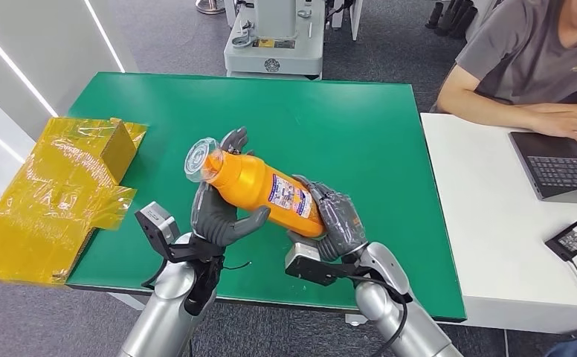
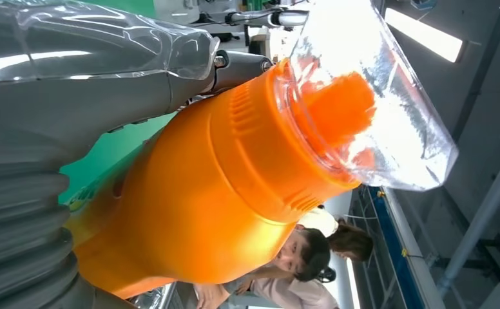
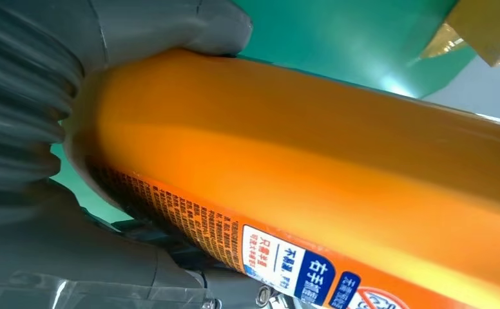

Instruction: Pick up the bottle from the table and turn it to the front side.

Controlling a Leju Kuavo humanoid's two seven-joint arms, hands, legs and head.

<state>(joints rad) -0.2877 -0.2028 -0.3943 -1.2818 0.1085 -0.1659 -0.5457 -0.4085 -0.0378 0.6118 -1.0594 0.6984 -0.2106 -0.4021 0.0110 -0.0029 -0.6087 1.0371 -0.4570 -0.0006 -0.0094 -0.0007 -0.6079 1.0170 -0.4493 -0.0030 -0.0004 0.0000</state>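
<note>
Fingers (image 1: 233, 138) of the left hand (image 1: 222, 216) are open around the upper part of the orange bottle (image 1: 259, 186), just below its clear cap (image 1: 198, 159), with the thumb crossing underneath. The right hand (image 1: 337, 219) grips the bottle's bottom end, its fingers closed around the base. The bottle is held by the right hand alone above the green table (image 1: 330, 119), lying tilted with the cap higher and toward the yellow box (image 1: 55, 193), which sits at the table's left edge. Its printed label (image 1: 291, 195) faces up. Beyond the table's right edge a person (image 1: 523, 59) sits at a white desk (image 1: 494, 223) with a laptop (image 1: 561, 163)
</note>
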